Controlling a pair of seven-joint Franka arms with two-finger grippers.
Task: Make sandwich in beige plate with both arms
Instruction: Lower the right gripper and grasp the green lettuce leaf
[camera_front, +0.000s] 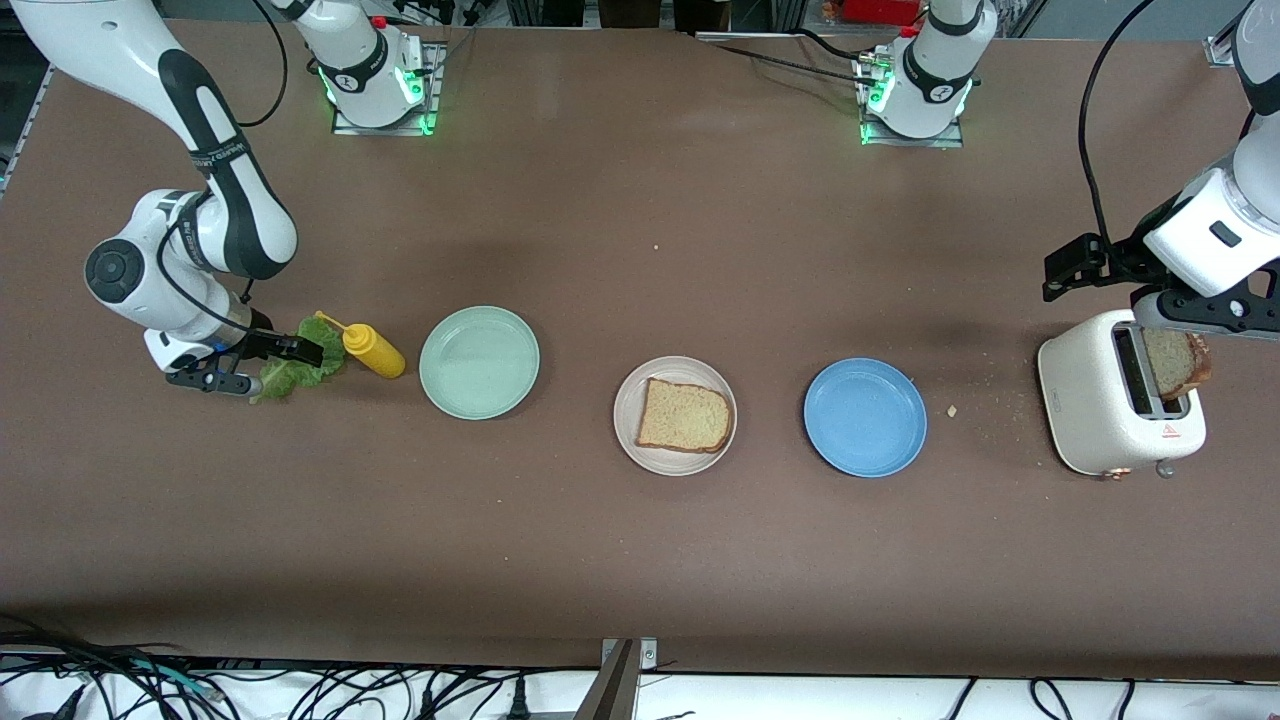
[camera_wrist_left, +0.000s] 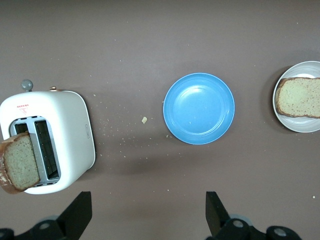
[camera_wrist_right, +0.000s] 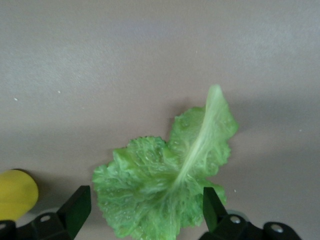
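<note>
right gripper (camera_front: 255, 365): my jaws spread wide, empty, straddling the lettuce leaf (camera_front: 300, 362) directly beneath, its rib running away from my wrist | left gripper (camera_wrist_left: 149, 212): wide open, empty, over the toaster (camera_front: 1105, 405) and its bread slice (camera_front: 1178, 364) | beige plate (camera_front: 630, 435): mid-table, one slice (camera_front: 685, 415) on it
</note>
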